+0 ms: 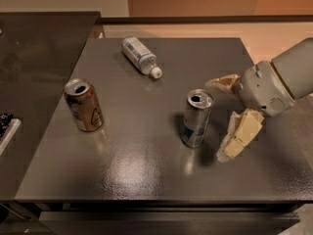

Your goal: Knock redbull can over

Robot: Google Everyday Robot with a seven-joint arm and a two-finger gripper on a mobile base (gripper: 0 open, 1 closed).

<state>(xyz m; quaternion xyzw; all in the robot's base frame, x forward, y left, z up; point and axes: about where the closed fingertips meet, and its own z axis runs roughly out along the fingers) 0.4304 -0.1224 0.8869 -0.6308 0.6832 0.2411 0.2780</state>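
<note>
Camera view: dark glossy table (122, 175), upright redbull can (196, 117) beside wide-open, empty claw (217, 120).

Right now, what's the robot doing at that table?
The robot's claw is open just to the right of the redbull can and does not appear to touch it. The can stands upright on the dark table, so it has not been knocked over yet. A brown can stands upright at the left, and a plastic bottle lies on its side at the back.
</note>
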